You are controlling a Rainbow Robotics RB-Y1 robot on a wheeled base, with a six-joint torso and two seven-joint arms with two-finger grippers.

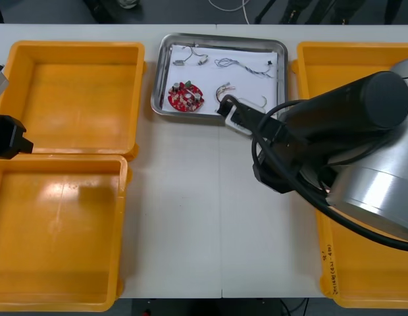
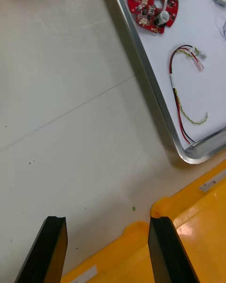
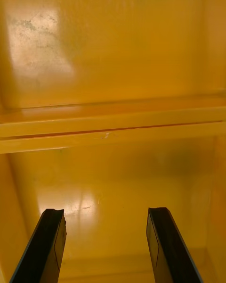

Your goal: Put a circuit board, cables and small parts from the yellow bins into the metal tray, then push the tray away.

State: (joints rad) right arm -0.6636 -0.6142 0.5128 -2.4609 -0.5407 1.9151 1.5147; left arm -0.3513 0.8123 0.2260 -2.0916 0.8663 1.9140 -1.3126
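Observation:
The metal tray (image 1: 162, 105), white inside, sits at the table's far middle. In it lie a round red circuit board (image 1: 185, 96), a twisted blue and white cable (image 1: 240, 64), a red and yellow cable (image 1: 225, 89) and small metal parts (image 1: 191, 59). My right arm (image 1: 335, 112) reaches in from the right, just short of the tray's near right corner. The right gripper (image 2: 107, 221) is open and holds nothing. It hovers over the table beside the bin corners (image 2: 155, 212), with the tray rim (image 2: 150, 80), the circuit board (image 2: 153, 2) and the red and yellow cable (image 2: 181, 89) beyond its fingers. My left gripper (image 3: 106, 212) is open over the left bins.
Two yellow bins (image 1: 72, 85) (image 1: 56, 230) stand at the left and look bare inside. Another two (image 1: 335, 56) (image 1: 362, 276) stand at the right, largely under my right arm. The rims where the left bins meet (image 3: 113, 125) run ahead of the left fingers. My left arm (image 1: 8, 136) waits at the left edge.

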